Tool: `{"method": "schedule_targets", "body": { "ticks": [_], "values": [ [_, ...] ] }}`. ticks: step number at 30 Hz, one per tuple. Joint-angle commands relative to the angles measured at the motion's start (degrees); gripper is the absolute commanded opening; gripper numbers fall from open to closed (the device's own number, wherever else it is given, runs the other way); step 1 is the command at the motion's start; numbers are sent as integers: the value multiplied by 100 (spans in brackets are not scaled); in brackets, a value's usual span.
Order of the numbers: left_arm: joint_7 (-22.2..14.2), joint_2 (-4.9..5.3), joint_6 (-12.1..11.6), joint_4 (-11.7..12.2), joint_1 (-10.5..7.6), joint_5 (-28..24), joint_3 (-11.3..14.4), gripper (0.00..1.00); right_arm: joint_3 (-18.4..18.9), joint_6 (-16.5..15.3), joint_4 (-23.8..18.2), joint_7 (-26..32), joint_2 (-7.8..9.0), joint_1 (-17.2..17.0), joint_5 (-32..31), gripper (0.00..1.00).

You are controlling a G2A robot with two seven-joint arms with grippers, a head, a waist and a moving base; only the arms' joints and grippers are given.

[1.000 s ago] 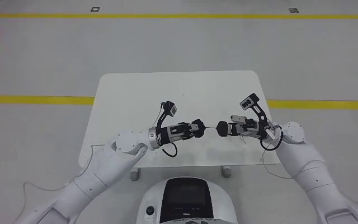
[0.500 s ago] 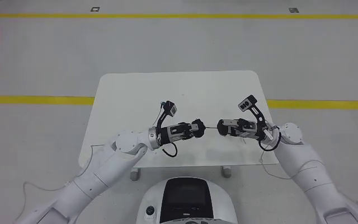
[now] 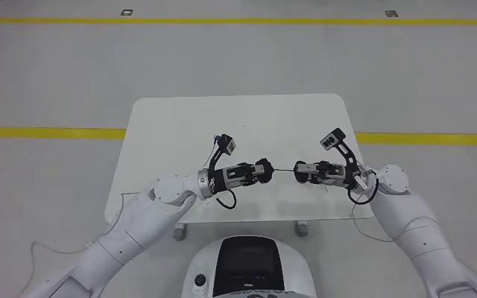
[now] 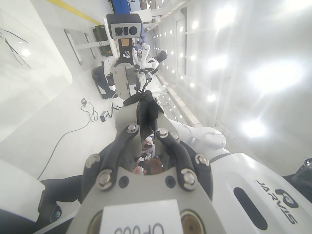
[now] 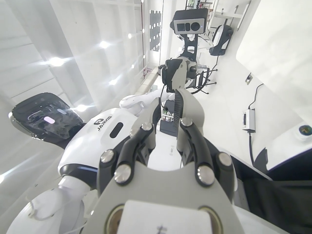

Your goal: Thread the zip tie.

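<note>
Pretty sure this is a big robotics lab hall: grey floor with yellow tape lines, white table, loose cables, rows of ceiling lights, another white robot behind.

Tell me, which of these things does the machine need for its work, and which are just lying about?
Needed:
zip tie, held in the left pincer
right pincer, facing it
table beneath

Lying about:
floor cable
power box
yellow floor line

The left hand grips a black zip tie at its tip.
</note>
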Motion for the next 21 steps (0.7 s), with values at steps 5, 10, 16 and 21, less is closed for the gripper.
{"method": "schedule_targets", "body": {
  "ticks": [5,10,16,21],
  "values": [
    [0,0,0,0,0,0,0,0,24,0,-58,0,28,-43,-39,9],
    [0,0,0,0,0,0,0,0,25,0,-108,0,46,-58,-50,4],
    [0,0,0,0,0,0,0,0,32,0,-136,0,62,-63,-46,0],
    [0,0,0,0,0,0,0,88,91,0,-144,0,82,-68,-73,0]
  ]
}}
